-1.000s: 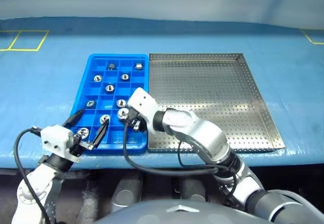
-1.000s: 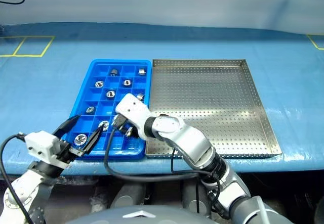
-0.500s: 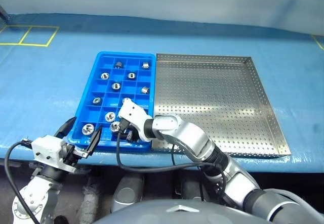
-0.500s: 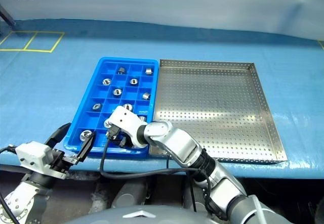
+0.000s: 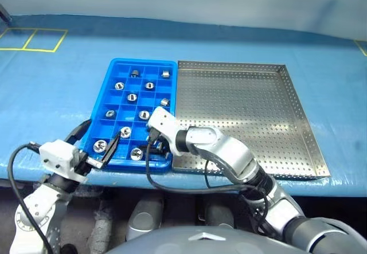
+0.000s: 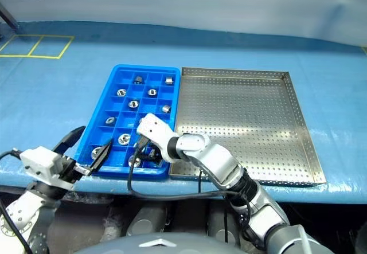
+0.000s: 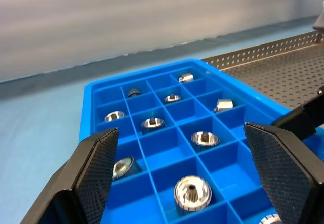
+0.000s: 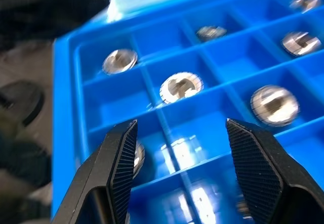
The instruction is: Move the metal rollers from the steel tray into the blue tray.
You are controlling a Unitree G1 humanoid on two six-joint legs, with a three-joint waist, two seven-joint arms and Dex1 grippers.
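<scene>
Your right gripper (image 8: 177,173) hangs over the near end of the blue tray (image 5: 113,70), and its two black fingers (image 8: 119,168) stand apart with nothing between them. Just under them one roller (image 5: 136,153) lies in a near compartment, so I judge the step in hand is the approach and grasp. Lift straight up before you swing away, so a fingertip does not catch the thin blue walls.

Your left gripper (image 7: 187,168) waits at the near left corner of the same tray, its jaws wide apart and holding nothing. Keep it there, clear of the right arm's path.

The metal rollers (image 5: 132,97) sit one to a compartment across the blue tray, about eleven that I can count. The steel tray (image 5: 298,119) touches the blue one on the right side, and its perforated floor appears bare, though the right arm hides its near left corner. Check this corner before you consider the work finished.
</scene>
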